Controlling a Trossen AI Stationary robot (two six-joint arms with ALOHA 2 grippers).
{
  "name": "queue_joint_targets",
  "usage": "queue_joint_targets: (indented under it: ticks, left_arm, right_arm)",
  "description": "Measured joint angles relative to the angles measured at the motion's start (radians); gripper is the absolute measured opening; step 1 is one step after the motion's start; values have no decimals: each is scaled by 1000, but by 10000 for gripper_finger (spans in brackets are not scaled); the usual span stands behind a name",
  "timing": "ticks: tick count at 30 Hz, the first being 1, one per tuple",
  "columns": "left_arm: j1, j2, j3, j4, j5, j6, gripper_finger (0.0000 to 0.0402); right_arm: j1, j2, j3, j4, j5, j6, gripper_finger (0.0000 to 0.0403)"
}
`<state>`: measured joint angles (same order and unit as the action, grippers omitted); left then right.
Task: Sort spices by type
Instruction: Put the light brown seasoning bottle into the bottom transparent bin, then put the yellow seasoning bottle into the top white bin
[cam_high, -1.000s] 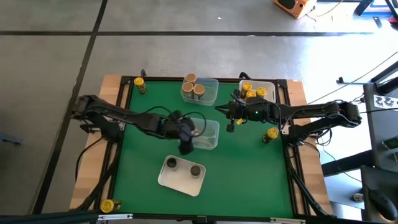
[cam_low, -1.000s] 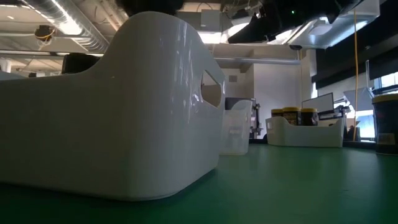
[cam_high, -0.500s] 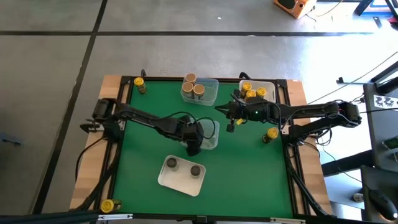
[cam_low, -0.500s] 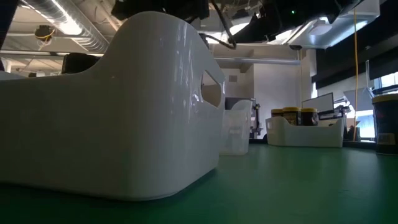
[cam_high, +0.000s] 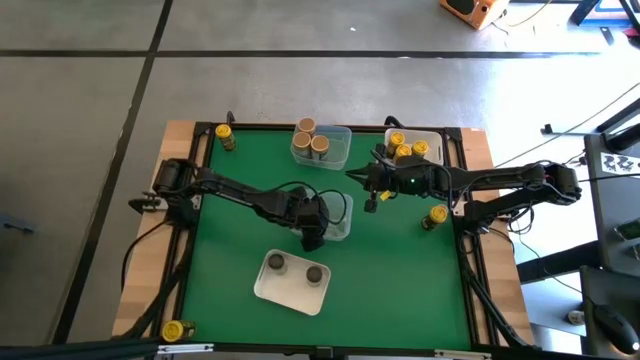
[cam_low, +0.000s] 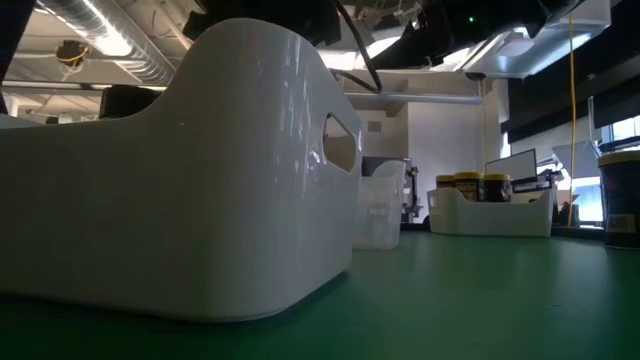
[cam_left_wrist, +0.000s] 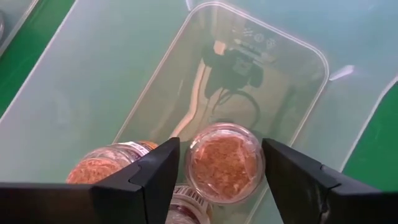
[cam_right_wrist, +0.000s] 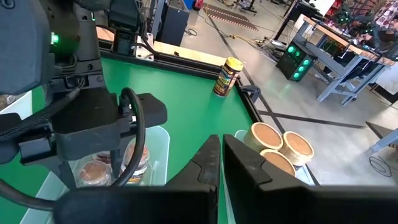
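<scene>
The left gripper (cam_left_wrist: 214, 171) reaches into a clear tray (cam_left_wrist: 106, 81), fingers spread either side of a brownish-topped spice jar (cam_left_wrist: 225, 163), walls close around. The right gripper (cam_high: 371, 203), shut and empty, hovers beyond over open green mat (cam_high: 390, 270).

Place: a robotics lab or workshop
Floor: bare grey concrete (cam_high: 300, 90) with dark seams
Bench: a green mat (cam_high: 400, 270) in a wooden frame, with two arms on black struts
Ceiling: open ducts (cam_low: 110, 40) and strip lights
Back of room: monitors (cam_low: 510, 168) on desks
Wrist view: workbenches (cam_right_wrist: 336, 43) on metal legs, a lit computer case (cam_right_wrist: 297, 59), cables across the floor
</scene>
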<state>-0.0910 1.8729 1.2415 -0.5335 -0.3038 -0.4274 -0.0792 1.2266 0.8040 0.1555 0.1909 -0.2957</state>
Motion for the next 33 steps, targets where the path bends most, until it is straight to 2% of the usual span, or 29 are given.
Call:
queue_joint_targets:
  ticks: [8, 15, 21, 24, 28, 33]
  left_arm:
    - [0, -20, 0, -4, 9, -16, 290]
    - [-44, -126, 0, -43, -28, -30, 298]
    - [-98, -200, 0, -90, -237, -30, 298]
    - [-131, -225, 0, -192, -361, -46, 298]
    - [-192, -234, 0, -426, -547, -174, 298]
    - [-243, -245, -36, -627, -611, -420, 298]
  right_arm:
    - [0, 0, 0, 0, 0, -1, 21]
    - [0, 0, 0, 1, 0, -1, 21]
    - [0, 0, 0, 0, 0, -1, 21]
    - [0, 0, 0, -1, 0, -1, 21]
    - [0, 0, 0, 0, -1, 0, 21]
    - [0, 0, 0, 0, -1, 0, 21]
